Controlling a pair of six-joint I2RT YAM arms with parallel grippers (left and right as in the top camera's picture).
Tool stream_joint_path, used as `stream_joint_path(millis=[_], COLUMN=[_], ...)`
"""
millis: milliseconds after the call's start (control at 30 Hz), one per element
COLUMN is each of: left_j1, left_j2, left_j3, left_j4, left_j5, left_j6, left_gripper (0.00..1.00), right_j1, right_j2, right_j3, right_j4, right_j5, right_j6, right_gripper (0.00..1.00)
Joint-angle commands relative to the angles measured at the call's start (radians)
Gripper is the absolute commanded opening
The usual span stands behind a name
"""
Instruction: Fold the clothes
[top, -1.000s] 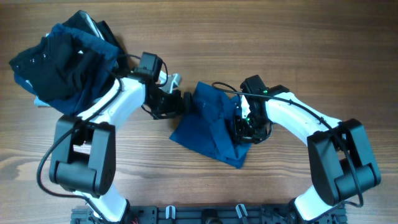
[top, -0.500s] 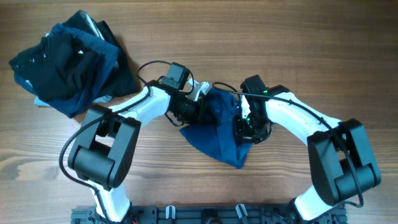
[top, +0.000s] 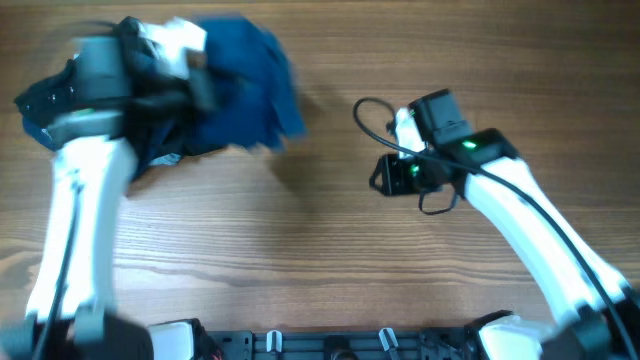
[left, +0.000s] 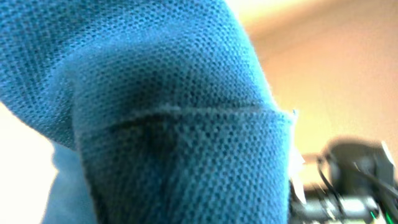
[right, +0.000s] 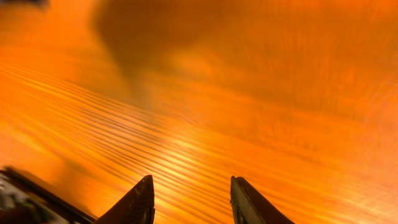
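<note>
Left gripper is seen from overhead at the far left of the brown wooden table, smeared by blur, with the bright blue knit garment bunched directly against it. Its fingers are clamped on the fabric. The blue garment is held up over a heap of dark navy and black clothes at the table's far left corner, overlapping its right edge. The right gripper is held over bare wood near the table's middle, well apart from the garment, at the end of the white right arm, over which a black cable is looped.

From the left wrist, somewhat over half the frame is filled by the blue garment, its weave and one stitched fold plainly shown. A strip of table and the blurred right arm are glimpsed at the right.

From the right wrist, the right gripper is shown with its two dark fingertips spread apart and nothing between them, above streaked wood grain.
</note>
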Motion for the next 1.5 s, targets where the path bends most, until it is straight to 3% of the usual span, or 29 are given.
stream_joint_path(millis=[0,100,233,267,300,367,400,433,633,1033,1167,1267,1333,1467], left_j1=[0.23,0.383,0.546,0.574,0.595,0.638,0.654,0.668,0.722,0.737,0.714,0.602,0.45,0.106], left_j2=[-0.101,-0.077,0.071,0.126,0.173,0.275,0.306,0.328,0.319,0.082,-0.048,-0.142,-0.207,-0.311], left_j3=[0.069,0.066,0.066,0.066,0.066,0.066,0.066,0.066,0.085,0.288,0.292,0.292,0.292,0.292], left_j4=[0.029,0.016,0.006,0.006,0.009,0.012,0.013,0.013,0.005,-0.28,-0.36,-0.47,-0.558,-0.636], left_j5=[0.058,-0.02,-0.106,-0.185,-0.246,-0.328,-0.329,-0.325,-0.323,-0.454,-0.375,-0.219,-0.301,-0.57], left_j6=[0.02,0.028,0.154,0.157,0.154,0.15,0.14,0.112,0.053,0.045,0.105,0.291,0.354,0.342], left_gripper=[0.04,0.04,0.04,0.09,0.25,0.75,0.96,1.0,1.0,1.0,1.0,1.0,0.98,0.99], right_j1=[-0.002,-0.002,-0.001,-0.001,-0.001,-0.001,-0.001,-0.001,-0.001,-0.002,-0.002,-0.003,-0.003,-0.003], right_j2=[-0.101,-0.111,-0.109,-0.109,-0.109,-0.109,-0.109,-0.109,-0.109,-0.109,-0.113,-0.129,-0.154,-0.219], right_j3=[0.037,0.037,0.037,0.037,0.037,0.037,0.037,0.037,0.037,0.037,0.045,0.102,0.169,0.286], right_j4=[0.004,-0.001,-0.009,-0.009,-0.009,-0.013,-0.017,-0.023,-0.043,-0.037,-0.028,-0.008,0.013,0.04], right_j5=[0.005,0.005,0.0,-0.006,-0.017,-0.041,-0.048,-0.051,-0.051,-0.051,-0.05,-0.051,-0.051,-0.045], right_j6=[-0.019,0.006,0.014,0.014,0.014,0.014,0.014,0.013,0.013,-0.007,-0.062,-0.075,-0.074,-0.076], right_gripper=[0.42,0.41,0.38,0.37,0.37,0.36,0.36,0.36,0.36,0.38,0.41,0.45,0.52,0.7])
